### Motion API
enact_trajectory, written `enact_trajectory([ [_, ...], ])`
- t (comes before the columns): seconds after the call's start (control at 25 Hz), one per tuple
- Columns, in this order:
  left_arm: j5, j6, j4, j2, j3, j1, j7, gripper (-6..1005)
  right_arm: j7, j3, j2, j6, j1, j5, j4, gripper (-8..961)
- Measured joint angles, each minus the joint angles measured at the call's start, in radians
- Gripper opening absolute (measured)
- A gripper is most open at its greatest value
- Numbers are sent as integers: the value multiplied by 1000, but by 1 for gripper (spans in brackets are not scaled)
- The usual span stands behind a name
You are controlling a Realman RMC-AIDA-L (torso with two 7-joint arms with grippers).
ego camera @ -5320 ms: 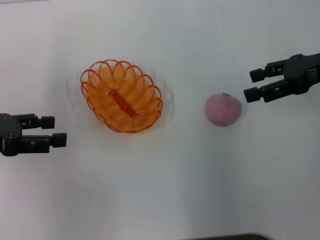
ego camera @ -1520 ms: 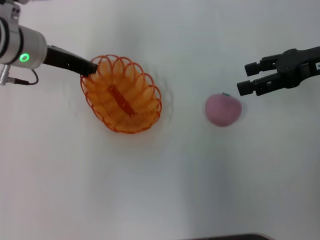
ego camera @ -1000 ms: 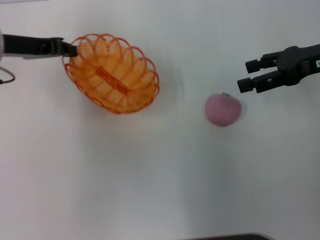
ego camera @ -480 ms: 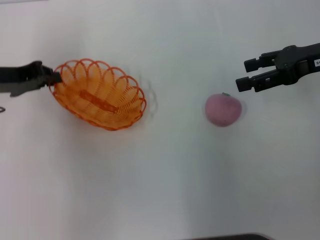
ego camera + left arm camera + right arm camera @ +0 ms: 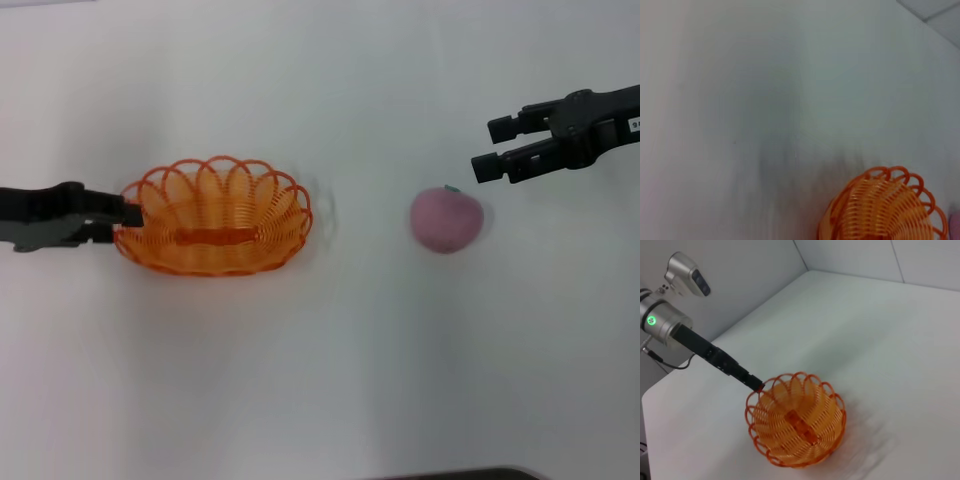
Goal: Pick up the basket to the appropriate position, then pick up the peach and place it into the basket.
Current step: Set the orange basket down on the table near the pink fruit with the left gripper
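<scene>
Orange basket [image 5: 213, 217], nothing inside, toward table's left edge w/ left gripper [image 5: 122, 214] letting go of its rim; peach [image 5: 447, 219] on table toward right edge, right gripper [image 5: 484, 146] fingers apart just beyond it.

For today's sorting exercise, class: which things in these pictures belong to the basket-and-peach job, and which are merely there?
Part of the job:
- basket, being released at its rim end by the left gripper
- peach, on the table, outside the basket
- right gripper, open, beyond the peach, not touching it

Merely there:
- white table; nothing else lies on it
</scene>
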Motion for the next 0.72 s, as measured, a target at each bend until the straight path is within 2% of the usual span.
enact_trajectory([
  [0.2, 55, 37, 20, 16, -7, -2, 2, 509, 1, -1, 1, 1, 6, 0, -1, 918],
  [0.32, 106, 6, 21, 23, -11, -7, 14, 598, 3, -1, 1, 1, 6, 0, -2, 917],
  [0.44, 100, -25, 22, 25, -50, -8, 81, 688, 6, 0, 1, 1, 7, 0, -4, 917],
  [0.6, -19, -39, 22, 19, -124, 1, 275, 683, 15, 5, 1, 2, 18, 1, -7, 916],
  [0.72, -147, -10, 23, 15, -141, 27, 464, 683, 56, 10, 1, 10, 34, 1, -15, 916],
])
